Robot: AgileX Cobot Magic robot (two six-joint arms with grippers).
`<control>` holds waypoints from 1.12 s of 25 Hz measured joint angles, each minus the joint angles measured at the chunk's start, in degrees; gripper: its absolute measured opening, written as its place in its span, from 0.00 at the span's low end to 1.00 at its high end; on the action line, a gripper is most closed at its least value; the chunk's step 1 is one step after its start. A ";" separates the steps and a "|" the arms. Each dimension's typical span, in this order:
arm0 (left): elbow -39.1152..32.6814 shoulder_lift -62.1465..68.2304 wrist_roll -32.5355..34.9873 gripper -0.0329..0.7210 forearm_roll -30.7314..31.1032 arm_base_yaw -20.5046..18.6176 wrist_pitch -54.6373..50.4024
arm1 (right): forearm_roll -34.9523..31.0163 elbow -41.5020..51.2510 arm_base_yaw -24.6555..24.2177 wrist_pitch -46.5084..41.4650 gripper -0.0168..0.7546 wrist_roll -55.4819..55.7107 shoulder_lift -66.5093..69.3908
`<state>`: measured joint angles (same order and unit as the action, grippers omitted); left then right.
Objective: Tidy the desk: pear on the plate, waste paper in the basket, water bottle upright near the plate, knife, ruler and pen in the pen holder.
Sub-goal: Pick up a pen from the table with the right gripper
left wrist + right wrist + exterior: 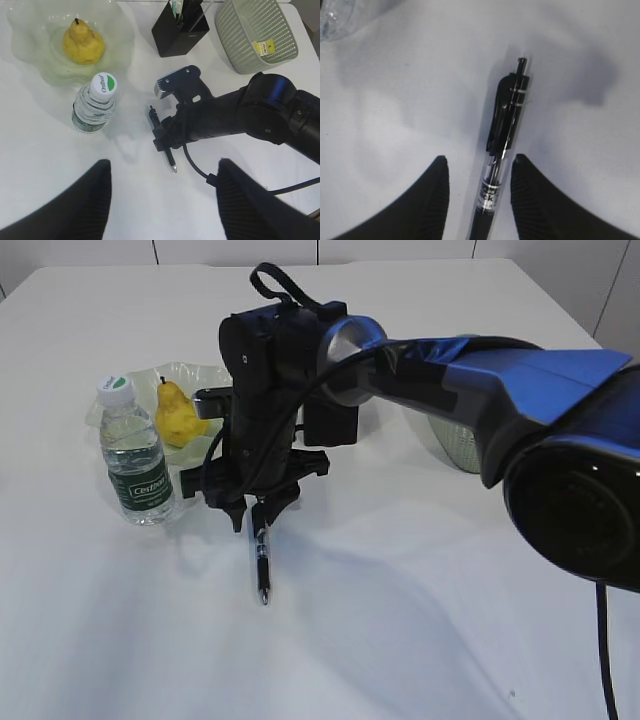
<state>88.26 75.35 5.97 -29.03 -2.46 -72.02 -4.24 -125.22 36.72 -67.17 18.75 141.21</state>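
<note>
Right gripper (477, 200) open astride pen (502, 150) on tabletop (400, 620), not clamped. Light, stiff, slick barrel; best pinched mid-body below clip.

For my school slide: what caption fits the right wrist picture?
Open right gripper straddles the black pen lying on the white table.

A plain white table (400, 650) filled nearly the whole frame, matte and bare of any cloth, with soft grey shadows spread over its centre. Along the top edge of the exterior view, behind the table's far edge, stood pale wall panels (240, 250) split by thin dark vertical seams. A tiny dark speck (511, 695) sat on the table at lower right.
</note>
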 joint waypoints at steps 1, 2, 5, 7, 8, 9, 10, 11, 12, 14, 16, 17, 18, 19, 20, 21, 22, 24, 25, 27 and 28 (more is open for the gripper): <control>0.00 0.00 0.00 0.66 0.00 0.00 0.00 | 0.00 0.00 0.00 0.05 0.46 0.00 0.13; 0.00 0.00 0.00 0.66 0.00 0.00 0.00 | 0.11 0.00 0.00 0.05 0.46 0.00 0.25; 0.00 0.00 0.00 0.66 0.00 0.00 0.00 | 0.46 0.00 0.00 0.20 0.46 0.35 0.47; 0.00 0.00 0.00 0.66 0.00 0.00 0.00 | 0.53 0.00 0.00 0.29 0.45 0.57 0.59; 0.00 0.00 0.00 0.66 0.00 0.00 0.00 | 0.67 0.00 0.00 0.29 0.45 0.57 0.59; 0.00 0.00 0.00 0.66 0.00 0.00 0.00 | 0.67 -0.10 0.00 0.29 0.45 0.57 0.59; 0.00 0.00 0.00 0.66 0.00 0.00 0.00 | 0.67 -0.10 0.00 0.29 0.46 0.57 0.59; 0.00 0.00 0.00 0.66 0.00 0.00 0.00 | 0.67 -0.10 0.00 0.43 0.45 0.57 0.59; 0.00 0.00 0.00 0.66 0.00 0.00 0.00 | 0.67 -0.10 0.00 0.56 0.45 0.61 0.59; 0.00 0.00 0.00 0.66 0.00 0.00 0.00 | 0.83 -0.10 0.00 0.56 0.46 0.61 0.59; 0.00 0.00 0.00 0.66 0.00 0.00 0.00 | 0.87 -0.10 0.00 0.56 0.46 0.61 0.69; 0.00 0.00 0.00 0.66 0.00 0.00 0.00 | 0.87 -0.10 0.00 0.56 0.46 0.61 0.82; 0.00 0.00 0.00 0.66 0.00 0.00 0.00 | 0.96 -0.10 0.00 0.56 0.46 0.61 0.95; 0.00 0.00 0.00 0.66 0.00 0.00 0.00 | 0.96 -0.10 0.00 0.56 0.46 0.61 0.95; 0.00 0.00 0.00 0.66 0.00 0.00 0.00 | 0.96 -0.10 0.00 0.56 0.46 0.61 1.09; 0.00 0.00 0.00 0.66 0.00 0.00 0.00 | 0.96 -0.10 0.00 0.56 0.46 0.61 1.08; 0.00 0.00 0.00 0.66 0.00 0.00 0.00 | 0.96 -0.10 0.00 0.56 0.46 0.61 1.08; 0.00 0.00 0.00 0.66 0.00 0.00 0.00 | 1.00 -0.10 0.00 0.56 0.45 0.61 1.21; 0.00 0.00 0.00 0.66 0.00 0.00 0.00 | 1.00 -0.23 0.00 0.46 0.45 0.61 1.49; 0.00 0.00 0.00 0.66 0.00 0.00 0.00 | 1.00 -0.23 0.00 0.34 0.45 0.61 2.05; 0.00 0.00 0.00 0.66 0.00 0.00 0.00 | 1.00 -0.23 0.00 0.34 0.45 0.61 2.34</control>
<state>88.26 75.35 5.97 -29.03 -2.46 -72.02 -3.24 -125.45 36.72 -66.83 19.36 143.54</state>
